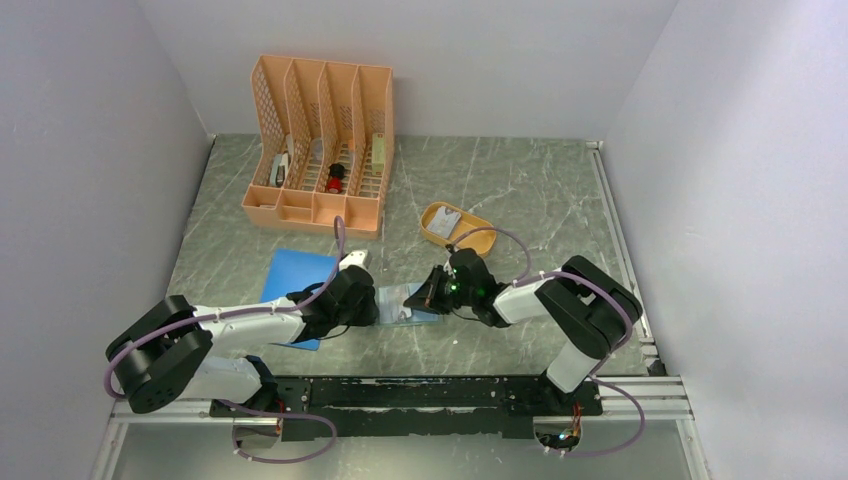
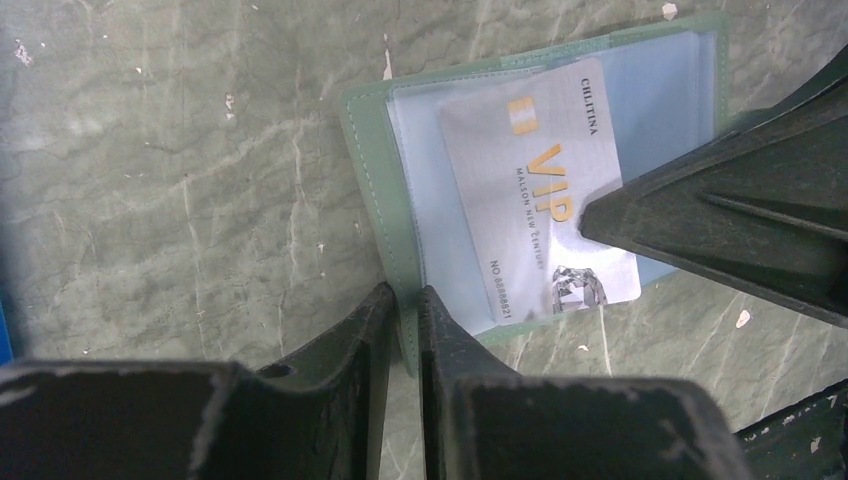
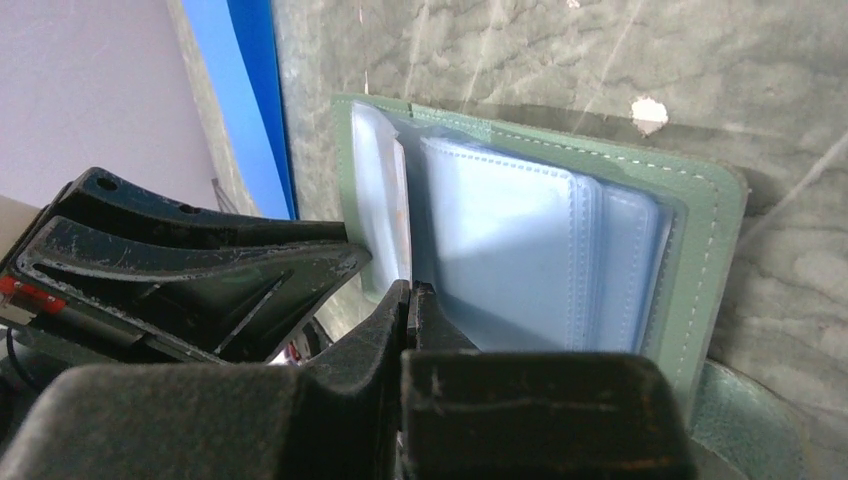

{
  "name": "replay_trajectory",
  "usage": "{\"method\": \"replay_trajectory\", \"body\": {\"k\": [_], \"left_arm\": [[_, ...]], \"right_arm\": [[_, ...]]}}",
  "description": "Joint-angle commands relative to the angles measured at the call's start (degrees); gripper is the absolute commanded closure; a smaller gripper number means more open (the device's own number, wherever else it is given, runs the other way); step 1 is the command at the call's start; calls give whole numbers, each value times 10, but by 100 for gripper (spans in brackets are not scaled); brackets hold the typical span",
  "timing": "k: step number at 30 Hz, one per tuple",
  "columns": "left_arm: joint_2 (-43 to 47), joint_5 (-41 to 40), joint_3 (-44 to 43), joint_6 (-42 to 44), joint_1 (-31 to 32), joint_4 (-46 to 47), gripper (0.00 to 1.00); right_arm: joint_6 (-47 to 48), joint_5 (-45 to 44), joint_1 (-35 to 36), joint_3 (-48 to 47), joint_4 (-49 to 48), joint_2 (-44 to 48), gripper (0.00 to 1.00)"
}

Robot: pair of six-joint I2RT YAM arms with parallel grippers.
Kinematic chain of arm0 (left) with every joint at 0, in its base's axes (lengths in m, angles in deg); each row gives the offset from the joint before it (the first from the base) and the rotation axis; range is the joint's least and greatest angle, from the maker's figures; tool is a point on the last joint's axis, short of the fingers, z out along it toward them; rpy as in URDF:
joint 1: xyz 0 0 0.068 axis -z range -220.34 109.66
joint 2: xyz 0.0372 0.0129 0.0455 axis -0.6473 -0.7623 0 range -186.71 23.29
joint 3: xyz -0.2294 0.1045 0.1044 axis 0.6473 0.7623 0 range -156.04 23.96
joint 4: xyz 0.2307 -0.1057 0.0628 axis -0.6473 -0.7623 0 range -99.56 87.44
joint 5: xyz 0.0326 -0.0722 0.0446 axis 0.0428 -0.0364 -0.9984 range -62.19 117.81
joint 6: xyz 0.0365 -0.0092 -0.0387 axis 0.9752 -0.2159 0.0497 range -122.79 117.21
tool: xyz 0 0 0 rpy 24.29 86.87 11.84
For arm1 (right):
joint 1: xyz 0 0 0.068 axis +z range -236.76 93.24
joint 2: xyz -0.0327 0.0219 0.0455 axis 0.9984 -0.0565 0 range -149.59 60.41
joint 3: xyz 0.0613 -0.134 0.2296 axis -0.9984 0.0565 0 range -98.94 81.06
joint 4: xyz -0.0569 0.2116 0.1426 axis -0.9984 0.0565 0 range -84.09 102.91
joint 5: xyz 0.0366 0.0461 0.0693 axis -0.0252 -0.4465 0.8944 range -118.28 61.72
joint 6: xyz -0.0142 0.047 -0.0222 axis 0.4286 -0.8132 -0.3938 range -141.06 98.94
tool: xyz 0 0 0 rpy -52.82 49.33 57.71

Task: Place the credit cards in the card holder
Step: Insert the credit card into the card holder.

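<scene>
The card holder [image 2: 365, 160] lies open on the table, sage green with pale blue clear pockets. My left gripper [image 2: 405, 300] is part open around its near green edge. A grey-white credit card [image 2: 540, 200] printed "VIP" lies slanted over the left pocket. One corner sticks out past the wallet's edge. My right gripper [image 3: 410, 290] is shut on that card's edge [image 3: 404, 235], which shows as a thin white line beside the pocket stack. In the top view both grippers meet over the card holder [image 1: 412, 314]. A second card [image 1: 446, 221] rests in the yellow tray.
The mustard-yellow oval tray [image 1: 478, 240] sits behind the right arm. A flat blue pad [image 1: 298, 275] lies under the left arm. An orange desk organiser [image 1: 320, 150] with small items stands at the back left. White walls close in both sides.
</scene>
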State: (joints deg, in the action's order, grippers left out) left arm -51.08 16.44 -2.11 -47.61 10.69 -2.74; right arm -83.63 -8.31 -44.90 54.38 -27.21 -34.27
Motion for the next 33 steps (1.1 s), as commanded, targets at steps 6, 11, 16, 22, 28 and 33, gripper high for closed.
{"method": "replay_trajectory", "body": {"k": [6, 11, 16, 22, 28, 33], "left_arm": [[-5, 22, 9, 7, 0, -18, 82], [5, 18, 11, 8, 0, -25, 82], [6, 17, 10, 4, 0, -29, 82], [18, -1, 5, 4, 0, -52, 81], [23, -3, 10, 3, 0, -51, 82], [20, 4, 13, 0, 0, -41, 82]], "right_arm": [[22, -3, 30, -31, 26, -29, 100], [51, -9, 33, -45, 72, -6, 97], [64, -18, 34, -53, 107, 11, 76], [75, -42, 34, -59, 146, 29, 65], [96, -66, 34, -82, 199, 44, 57], [95, -70, 34, -82, 211, 51, 60]]}}
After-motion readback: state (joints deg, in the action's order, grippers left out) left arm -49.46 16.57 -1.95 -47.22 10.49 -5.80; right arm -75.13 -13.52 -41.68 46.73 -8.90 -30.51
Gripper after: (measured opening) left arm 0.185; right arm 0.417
